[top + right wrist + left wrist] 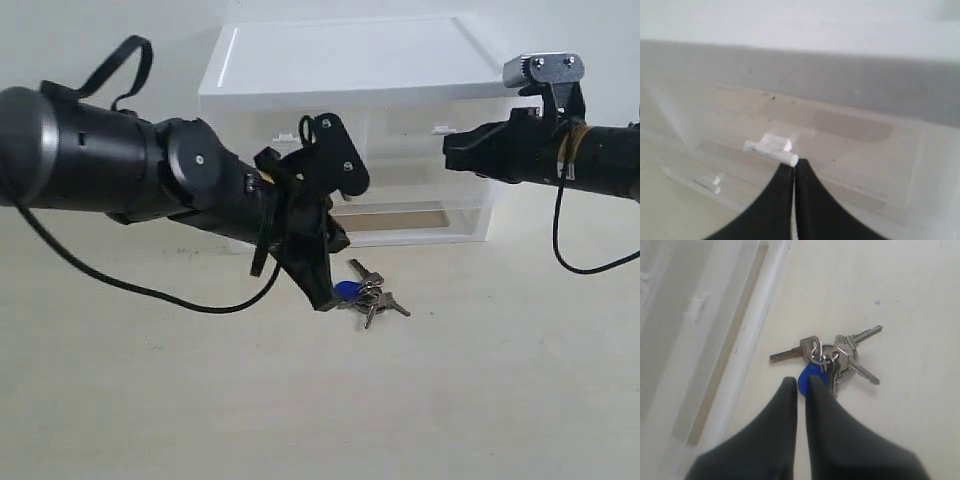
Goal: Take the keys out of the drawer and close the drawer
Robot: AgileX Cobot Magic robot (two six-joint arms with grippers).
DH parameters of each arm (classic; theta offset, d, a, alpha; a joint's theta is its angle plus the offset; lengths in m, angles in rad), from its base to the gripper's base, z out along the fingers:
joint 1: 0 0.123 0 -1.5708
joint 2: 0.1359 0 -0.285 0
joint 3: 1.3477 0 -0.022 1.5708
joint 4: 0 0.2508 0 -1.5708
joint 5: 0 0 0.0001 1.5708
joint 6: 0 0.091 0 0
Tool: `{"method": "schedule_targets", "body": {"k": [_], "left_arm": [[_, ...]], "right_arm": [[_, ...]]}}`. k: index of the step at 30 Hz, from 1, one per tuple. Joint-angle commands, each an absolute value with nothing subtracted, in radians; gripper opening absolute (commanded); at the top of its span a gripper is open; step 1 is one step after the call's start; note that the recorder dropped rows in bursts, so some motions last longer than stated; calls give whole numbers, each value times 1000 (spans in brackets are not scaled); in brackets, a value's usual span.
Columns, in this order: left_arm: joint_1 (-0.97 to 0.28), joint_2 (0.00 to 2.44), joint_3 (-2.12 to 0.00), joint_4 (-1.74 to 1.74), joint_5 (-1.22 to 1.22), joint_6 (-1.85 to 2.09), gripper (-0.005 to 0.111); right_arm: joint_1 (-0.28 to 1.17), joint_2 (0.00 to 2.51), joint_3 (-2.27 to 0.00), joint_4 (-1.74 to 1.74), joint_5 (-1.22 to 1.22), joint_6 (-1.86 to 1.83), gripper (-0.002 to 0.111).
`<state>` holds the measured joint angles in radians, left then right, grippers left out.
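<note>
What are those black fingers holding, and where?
Apparently nothing: both pairs are shut empty, the left fingers beside the keys, the right fingers by a white tab.

One white drawer unit, one bunch of keys with one blue tag, and two arms.

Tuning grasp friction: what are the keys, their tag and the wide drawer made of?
keys: metal, silvery with bright glints.
tag: likely plastic, smooth solid blue.
wide drawer: probably plastic, frosted translucent; the inside shows dimly through.
</note>
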<state>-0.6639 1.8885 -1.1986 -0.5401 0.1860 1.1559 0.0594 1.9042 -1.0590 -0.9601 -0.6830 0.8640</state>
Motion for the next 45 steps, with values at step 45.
{"method": "schedule_targets", "body": {"k": [45], "left_arm": [[-661, 301, -313, -542, -235, 363, 4]], "right_arm": [[42, 175, -169, -874, -397, 1046, 0]]}}
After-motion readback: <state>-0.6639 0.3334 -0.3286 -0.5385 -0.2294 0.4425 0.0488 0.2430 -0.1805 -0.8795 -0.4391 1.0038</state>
